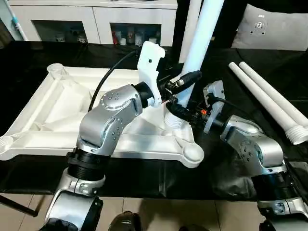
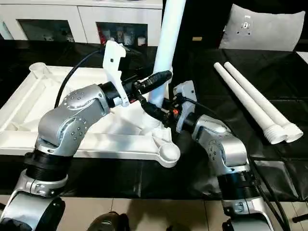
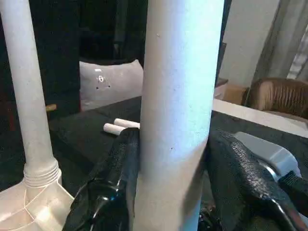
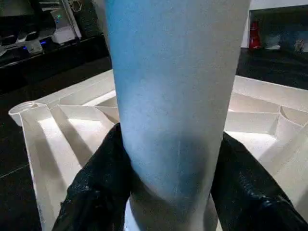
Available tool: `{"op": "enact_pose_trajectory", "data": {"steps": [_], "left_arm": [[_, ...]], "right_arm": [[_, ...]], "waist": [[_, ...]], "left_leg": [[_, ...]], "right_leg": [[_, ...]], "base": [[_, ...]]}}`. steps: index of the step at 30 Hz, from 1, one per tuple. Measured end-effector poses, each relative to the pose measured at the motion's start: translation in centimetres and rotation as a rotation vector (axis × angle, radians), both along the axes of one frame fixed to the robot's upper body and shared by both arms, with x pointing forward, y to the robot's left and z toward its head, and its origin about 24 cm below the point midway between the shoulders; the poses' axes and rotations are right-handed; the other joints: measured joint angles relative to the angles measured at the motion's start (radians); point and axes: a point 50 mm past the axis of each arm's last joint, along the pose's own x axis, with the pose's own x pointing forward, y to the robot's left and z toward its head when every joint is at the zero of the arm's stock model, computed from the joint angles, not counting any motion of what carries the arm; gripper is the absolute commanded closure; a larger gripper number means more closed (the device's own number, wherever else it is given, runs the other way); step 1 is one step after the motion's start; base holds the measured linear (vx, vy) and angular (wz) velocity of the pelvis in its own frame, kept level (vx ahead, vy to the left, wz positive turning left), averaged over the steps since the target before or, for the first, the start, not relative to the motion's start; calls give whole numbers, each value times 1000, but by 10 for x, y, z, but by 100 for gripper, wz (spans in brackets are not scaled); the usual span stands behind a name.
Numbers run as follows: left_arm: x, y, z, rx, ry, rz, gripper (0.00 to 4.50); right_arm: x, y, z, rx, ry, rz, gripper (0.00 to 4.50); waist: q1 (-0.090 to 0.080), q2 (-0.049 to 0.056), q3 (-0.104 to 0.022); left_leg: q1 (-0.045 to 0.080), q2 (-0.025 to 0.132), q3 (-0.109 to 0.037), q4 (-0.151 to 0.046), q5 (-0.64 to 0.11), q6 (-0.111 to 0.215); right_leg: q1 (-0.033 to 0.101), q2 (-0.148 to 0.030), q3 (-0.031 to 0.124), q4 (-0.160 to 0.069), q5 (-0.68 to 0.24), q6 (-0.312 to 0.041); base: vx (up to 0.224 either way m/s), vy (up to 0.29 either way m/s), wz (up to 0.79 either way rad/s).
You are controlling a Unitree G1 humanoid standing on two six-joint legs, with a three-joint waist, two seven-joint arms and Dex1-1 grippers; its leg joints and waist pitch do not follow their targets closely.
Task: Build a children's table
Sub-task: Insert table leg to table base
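Observation:
The white table top [image 1: 53, 120] lies ribbed side up on the black work table. One white leg [image 1: 204, 33] stands upright, its threaded collar [image 1: 175, 120] down by the top's right edge, just behind the near right corner socket [image 1: 192, 153]; whether it sits in a socket I cannot tell. My left gripper [image 1: 185, 82] is shut on this leg, its fingers [image 3: 115, 178] pressed on both sides. Just below, my right gripper [image 1: 185, 113] is shut on the same leg [image 4: 173, 96]. A second leg [image 3: 26, 96] stands screwed into a far corner socket.
Two loose legs [image 1: 274, 101] lie side by side on the black cover at the right. A white glass-door cabinet [image 1: 96, 24] and a grey cushion [image 1: 274, 26] stand behind. A person's shoes [image 1: 125, 222] show at the near table edge.

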Motion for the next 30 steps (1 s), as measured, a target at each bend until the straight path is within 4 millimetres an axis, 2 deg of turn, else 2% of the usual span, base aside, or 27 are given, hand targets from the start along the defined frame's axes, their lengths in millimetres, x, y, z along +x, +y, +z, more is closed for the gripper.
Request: {"op": "enact_pose_trajectory", "data": {"steps": [4,5,7,13,15,19,20,25,26,30], "left_arm": [[0,1,0,4,-1,-6,268],[-1,0,-1,6,1,-12,268],[-1,1,-3,7,6,-15,268],[-2,0,-5,11,10,-21,268],[-2,0,-5,12,9,-21,268],[-2,0,-5,13,9,-20,268],[-1,0,-5,15,8,-19,268],[-1,1,-6,18,12,-17,268],[-1,1,-6,19,13,-17,268],[0,1,-6,20,11,-15,268]], "right_arm": [[0,0,0,12,11,3,181],[0,0,0,11,9,1,159],[0,0,0,10,7,0,148],[3,2,7,3,-43,-12,147],[3,2,7,3,-44,-8,182],[2,2,7,1,-45,8,196],[2,2,7,-3,-43,11,223],[1,1,5,-12,-34,13,229],[1,2,5,-9,-24,15,194],[0,1,2,-13,3,15,176]], "waist": [[0,0,0],[0,0,0],[0,0,0],[0,0,0],[0,0,0],[0,-1,0],[0,-1,0],[0,-1,0],[0,-1,0],[0,-1,0]], "left_leg": [[0,0,0,0,0,0],[0,0,0,0,0,0],[0,0,0,1,0,0],[0,0,0,1,0,0],[0,0,0,1,0,0],[0,0,0,1,0,0],[0,0,0,1,0,0],[0,0,0,1,0,0],[0,0,0,1,0,0],[0,0,0,1,0,0]], "right_leg": [[0,0,0,0,0,0],[0,0,0,1,0,0],[0,0,0,1,0,0],[0,0,0,1,0,0],[0,0,0,1,0,0],[0,0,0,1,0,0],[0,0,0,1,0,0],[0,0,0,1,0,0],[0,0,0,1,0,0],[0,0,0,1,0,0]], "base": [[0,0,0],[0,0,0],[0,0,0],[0,0,0],[0,0,0],[0,0,0],[0,0,0],[0,0,0],[0,0,0],[0,0,0]]}}
